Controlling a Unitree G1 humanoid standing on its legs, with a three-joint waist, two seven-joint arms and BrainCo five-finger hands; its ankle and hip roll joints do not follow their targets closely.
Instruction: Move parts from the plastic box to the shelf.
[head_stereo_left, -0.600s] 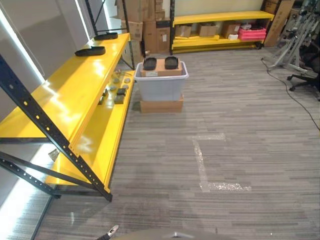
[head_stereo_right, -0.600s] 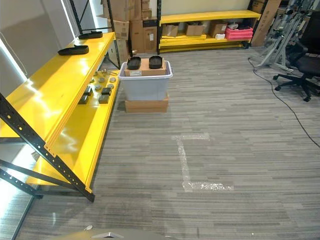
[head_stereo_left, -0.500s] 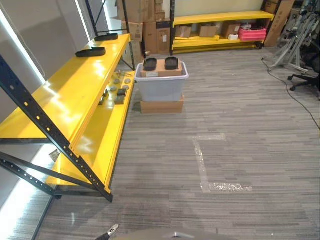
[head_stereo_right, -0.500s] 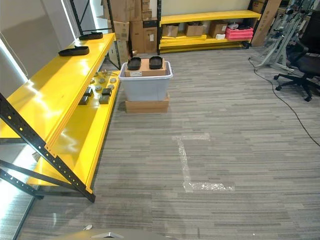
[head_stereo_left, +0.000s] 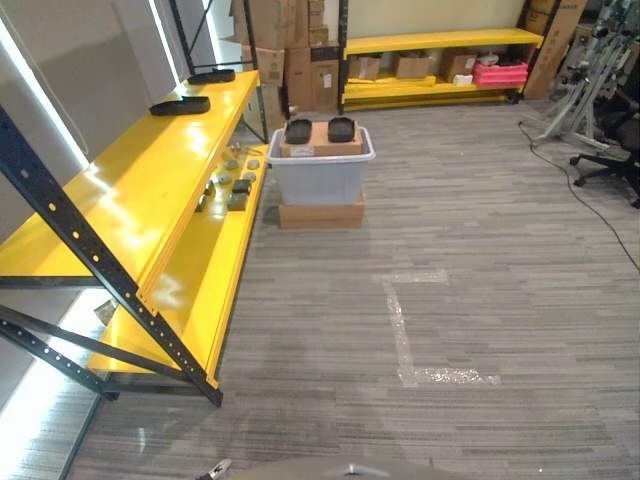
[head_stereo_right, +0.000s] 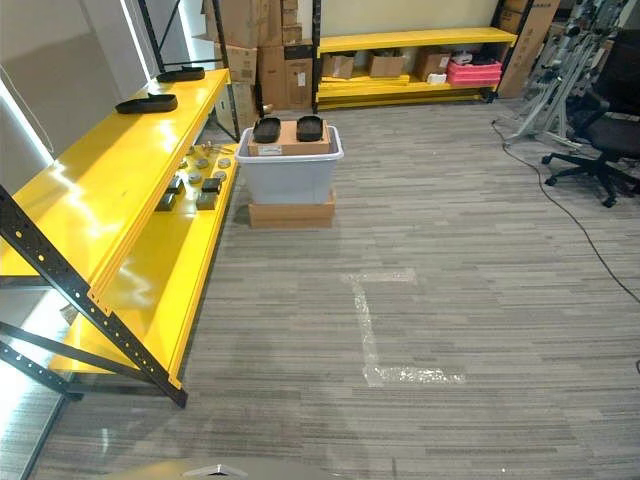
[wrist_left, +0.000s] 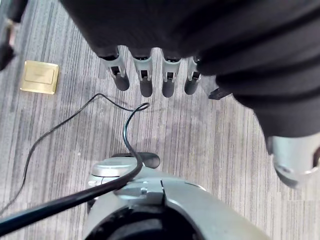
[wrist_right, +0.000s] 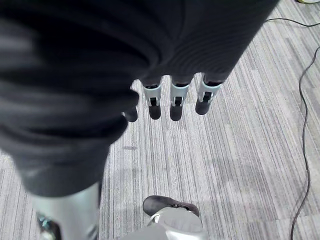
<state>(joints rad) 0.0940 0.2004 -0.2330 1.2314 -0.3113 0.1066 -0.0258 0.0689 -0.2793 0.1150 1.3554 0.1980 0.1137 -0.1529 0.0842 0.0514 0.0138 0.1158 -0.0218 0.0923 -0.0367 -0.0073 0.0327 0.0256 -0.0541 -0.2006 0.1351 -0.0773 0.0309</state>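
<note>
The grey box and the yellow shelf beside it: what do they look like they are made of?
The plastic box looks like matte, slightly translucent grey plastic, with a paler rolled rim. It stands on a brown cardboard box. The shelf seems to be glossy yellow-painted metal, since it mirrors the light strongly, and its dark uprights have punched holes.

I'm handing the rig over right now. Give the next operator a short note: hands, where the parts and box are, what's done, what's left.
Left hand and right hand both hang open above the carpet, holding nothing.
The plastic box sits on a flat carton beside the yellow shelf, some way ahead. Two black parts lie on a cardboard box inside it.
Two black parts already lie on the shelf's top level; small items are on the lower level.
Left: walk to the box, pick up the remaining parts, shelve them.
</note>
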